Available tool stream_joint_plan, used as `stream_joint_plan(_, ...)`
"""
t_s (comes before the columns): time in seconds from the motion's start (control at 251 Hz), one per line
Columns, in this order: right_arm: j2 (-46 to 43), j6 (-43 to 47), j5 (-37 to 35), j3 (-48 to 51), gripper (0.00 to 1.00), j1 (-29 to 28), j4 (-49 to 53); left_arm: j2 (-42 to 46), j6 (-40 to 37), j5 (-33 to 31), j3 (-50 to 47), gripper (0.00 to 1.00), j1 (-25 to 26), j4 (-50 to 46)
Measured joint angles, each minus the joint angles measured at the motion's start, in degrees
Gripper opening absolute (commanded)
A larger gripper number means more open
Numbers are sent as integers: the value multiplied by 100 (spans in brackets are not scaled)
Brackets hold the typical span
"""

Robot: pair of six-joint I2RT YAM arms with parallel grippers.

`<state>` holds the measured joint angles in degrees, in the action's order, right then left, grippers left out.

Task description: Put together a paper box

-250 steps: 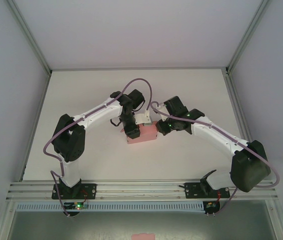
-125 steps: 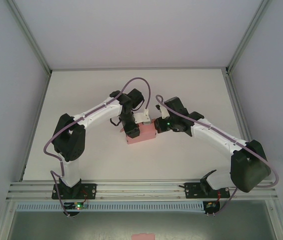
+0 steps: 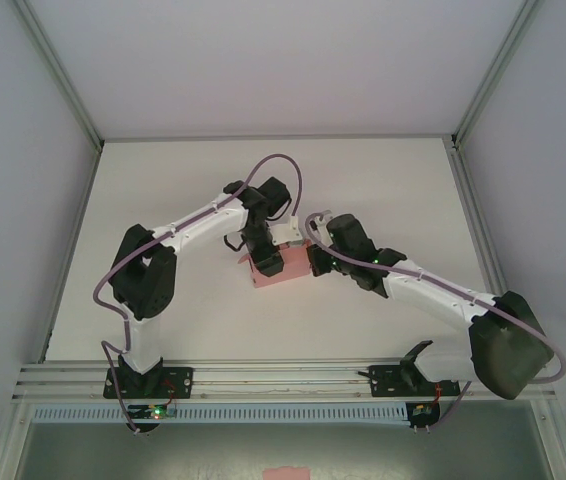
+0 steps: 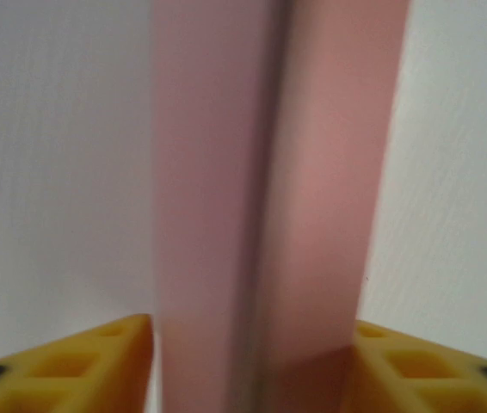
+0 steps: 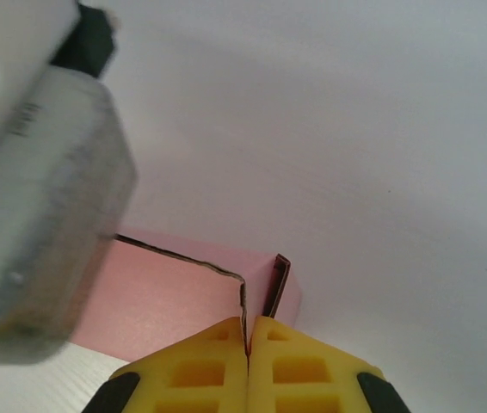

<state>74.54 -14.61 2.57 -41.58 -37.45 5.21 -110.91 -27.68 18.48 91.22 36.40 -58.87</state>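
Pressing fully shut with nothing between them, the jaws of the right gripper [image 5: 248, 344] bear on the top edge of the paper box [image 5: 183, 297]. The left gripper [image 4: 252, 366] straddles the box, jaws part open; whether it clamps cannot be told. The box sits mid-table [image 3: 383, 190]. Probable step: flap closure. The next move calls for tucking the raised flap while the box is steadied.

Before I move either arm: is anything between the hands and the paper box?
Nothing visible stands in the way. The paper box lies between the yellow fingers of the left hand. The closed fingers of the right hand are right at the box's open edge, with no other object between them.
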Motion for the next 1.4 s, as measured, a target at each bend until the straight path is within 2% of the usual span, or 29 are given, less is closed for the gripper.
stream_joint_plan(0.136,87,-61,-385,-48,0,-186,-44,-2,210,-20,138,76,2,173)
stream_joint_plan(0.283,146,-260,-570,-92,0,-258,-37,175,562,-120,162,84,2,409)
stream_joint_plan(0.523,243,-551,-721,-247,0,-372,120,1123,1755,-1161,125,83,11,501)
stream_joint_plan(0.595,286,-632,-780,-330,0,-420,221,1694,2166,-1438,-232,80,35,595)
stream_joint_plan(0.762,435,-675,-855,-562,0,-520,457,2859,3067,-1818,-1327,62,321,625)
stream_joint_plan(0.81,455,-678,-857,-599,0,-544,501,2990,3298,-1919,-1574,56,514,623)
stream_joint_plan(0.926,470,-695,-844,-647,0,-546,577,3040,3674,-2090,-1980,49,883,621)
stream_joint_plan(0.994,470,-693,-831,-654,0,-546,595,3040,3862,-2269,-2120,38,927,619)
stream_joint_plan(1.117,470,-693,-826,-658,0,-546,601,2968,4133,-2638,-2135,40,925,616)
stream_joint_plan(1.293,470,-693,-811,-658,0,-546,610,2916,4245,-2809,-2135,40,918,669)
stream_joint_plan(1.401,470,-693,-807,-658,0,-546,610,2852,4299,-2822,-2135,34,885,704)
